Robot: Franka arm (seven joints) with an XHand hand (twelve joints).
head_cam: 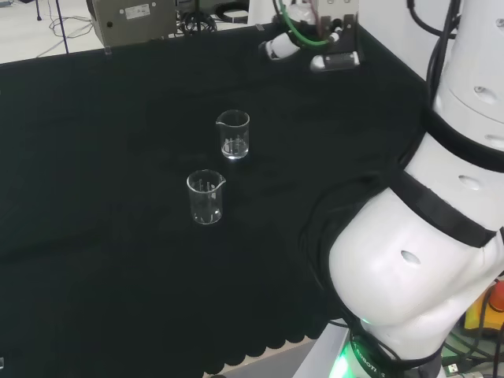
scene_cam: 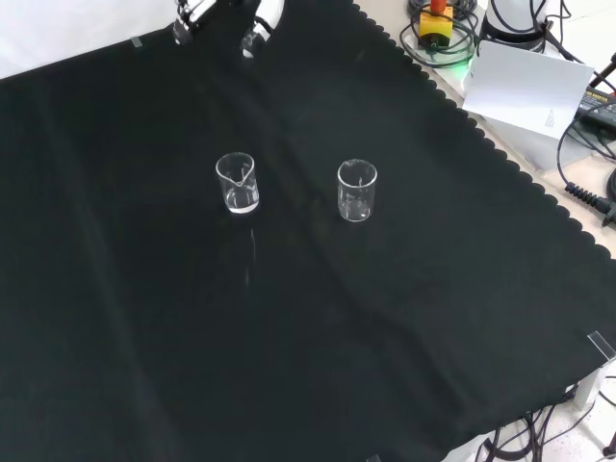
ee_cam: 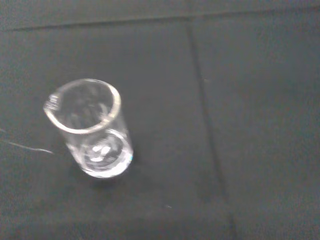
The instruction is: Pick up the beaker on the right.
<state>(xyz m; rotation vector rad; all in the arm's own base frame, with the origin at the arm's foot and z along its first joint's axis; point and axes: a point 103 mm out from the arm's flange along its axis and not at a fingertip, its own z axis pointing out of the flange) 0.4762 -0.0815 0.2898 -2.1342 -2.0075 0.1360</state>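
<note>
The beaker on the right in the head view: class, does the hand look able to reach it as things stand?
Probably yes. That beaker stands upright on bare black cloth, apart from the other beaker. The hand hovers beyond it near the cloth's far edge, and nothing lies between them.

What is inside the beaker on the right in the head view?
A little clear liquid in the bottom of the beaker, black cloth showing through its clear wall.

Arm links [head_cam: 409, 268] were glossy white, rounded, with black bands at joints. Green light ring at base. Black and green cables ran along the upper links.
</note>
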